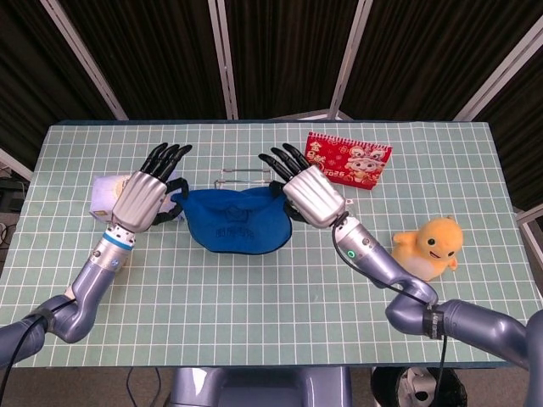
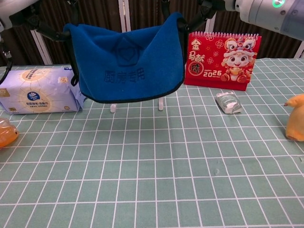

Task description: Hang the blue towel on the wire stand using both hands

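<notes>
Holding the blue towel (image 1: 236,222) up off the counter (image 1: 271,288), your left robot hand (image 1: 142,197) and right robot hand (image 1: 312,193) each grip a top corner; it hangs just before the wire stand (image 1: 246,176).

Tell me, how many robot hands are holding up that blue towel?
2. The left robot hand grips the blue towel at its left corner, and the right robot hand grips its right corner. The towel hangs between them, clear of the table, in front of the wire stand.
</notes>
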### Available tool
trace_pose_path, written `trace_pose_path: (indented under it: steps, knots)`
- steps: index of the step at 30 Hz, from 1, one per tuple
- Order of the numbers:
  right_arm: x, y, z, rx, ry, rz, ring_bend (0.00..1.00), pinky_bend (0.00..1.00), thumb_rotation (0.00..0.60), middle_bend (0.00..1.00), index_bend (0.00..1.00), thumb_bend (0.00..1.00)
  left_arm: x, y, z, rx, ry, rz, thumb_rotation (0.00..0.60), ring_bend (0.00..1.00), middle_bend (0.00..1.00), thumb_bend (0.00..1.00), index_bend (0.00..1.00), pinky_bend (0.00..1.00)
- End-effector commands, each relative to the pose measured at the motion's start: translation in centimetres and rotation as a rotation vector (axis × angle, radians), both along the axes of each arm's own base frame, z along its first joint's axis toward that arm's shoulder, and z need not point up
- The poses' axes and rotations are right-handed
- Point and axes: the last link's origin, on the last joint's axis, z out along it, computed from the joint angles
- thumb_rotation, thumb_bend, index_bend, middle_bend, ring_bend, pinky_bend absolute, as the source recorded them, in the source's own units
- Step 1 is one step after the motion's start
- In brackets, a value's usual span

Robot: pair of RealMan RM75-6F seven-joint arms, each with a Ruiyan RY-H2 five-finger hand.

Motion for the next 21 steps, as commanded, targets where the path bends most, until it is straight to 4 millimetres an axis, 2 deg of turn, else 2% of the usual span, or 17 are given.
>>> trace_pose_path:
  steps: [1, 13, 17, 21]
  knots:
    - [0.6, -1.9, 0.0, -0.005, -0.041, -0.051, 0.00, 0.00, 0.600, 0.08, 0.63, 0.55, 1.2, 1.9, 1.0, 0.045, 0.024, 0.009, 0.600, 0.00, 0.00, 0.47, 0.87, 0.00]
    - [1.3, -5.5, 0.5, -0.037, -0.094, -0.125, 0.00, 0.00, 0.600, 0.09, 0.63, 0.55, 2.8, 5.6, 3.5, 0.146, 0.085, 0.023, 0.600, 0.00, 0.00, 0.47, 0.87, 0.00]
    - [1.0, -6.0, 0.0, -0.031, -0.088, -0.147, 0.00, 0.00, 0.600, 0.09, 0.63, 0.55, 2.3, 5.9, 3.3, 0.132, 0.091, 0.053, 0.600, 0.00, 0.00, 0.47, 0.87, 0.00]
    - [-0.2, -6.2, -1.5, -0.014, -0.062, -0.180, 0.00, 0.00, 0.600, 0.09, 0.63, 0.55, 1.0, 6.2, 2.3, 0.100, 0.098, 0.094, 0.600, 0.00, 0.00, 0.47, 0.87, 0.00]
